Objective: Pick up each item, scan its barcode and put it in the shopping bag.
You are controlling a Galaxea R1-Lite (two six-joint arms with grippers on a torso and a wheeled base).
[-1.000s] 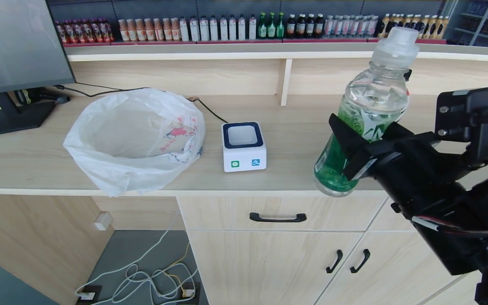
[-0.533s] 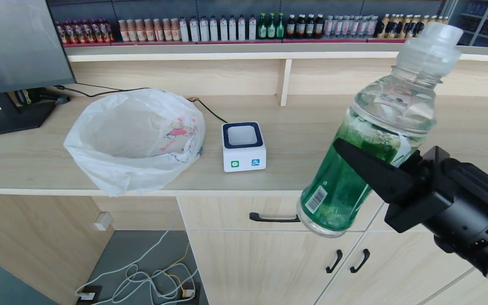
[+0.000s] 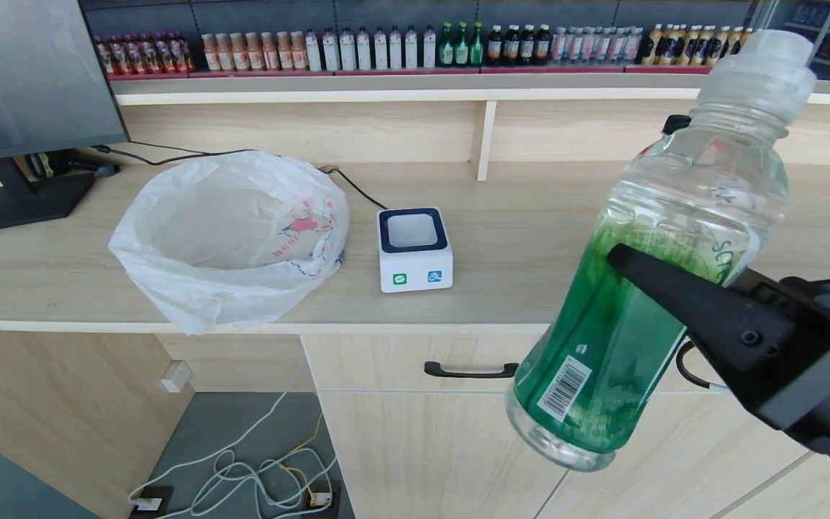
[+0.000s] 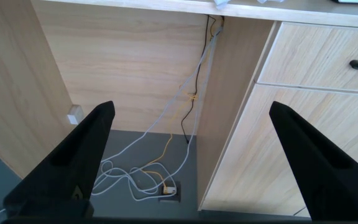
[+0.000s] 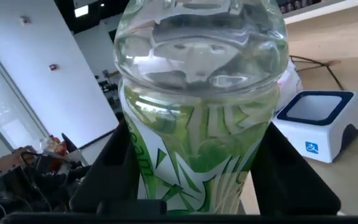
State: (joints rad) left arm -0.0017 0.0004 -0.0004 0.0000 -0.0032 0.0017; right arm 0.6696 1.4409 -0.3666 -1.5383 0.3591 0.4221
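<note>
Closest to the head camera, the right end effector (image 5: pixel 197 180) was clamped on the bottle (image 3: pixel 645 288), one black finger (image 3: pixel 674 288) lying across the green label and its partner on the opposite side, as the right wrist view showed. The bottle hung in the air on the robot's right, clear of the tabletop (image 3: pixel 516 238), tilted with its clear base low and near and its pale cap (image 3: pixel 768 61) high and farther off. Its upper part was clear. The barcode (image 3: pixel 564 388) sat low on the label, turned toward the head camera.

Lower down on the left, the left end effector (image 4: pixel 188 118) was spread wide and held nothing. It hung in front of the wooden cabinet, with loose cables (image 4: pixel 148 180) on the floor beyond it.

Farther off, a black drawer handle (image 3: pixel 471 371) showed on the cabinet front under the tabletop's edge. On the tabletop stood the scanner (image 3: pixel 415 249), a white box with a dark blue frame around its top, well apart from the bottle. Just beside it, on the robot's left, lay the shopping bag (image 3: pixel 231 238), white plastic with its mouth open upward. A monitor (image 3: pixel 26 72) stood at the far left corner. Behind everything, a shelf (image 3: pixel 415 71) carried a long row of drinks.
</note>
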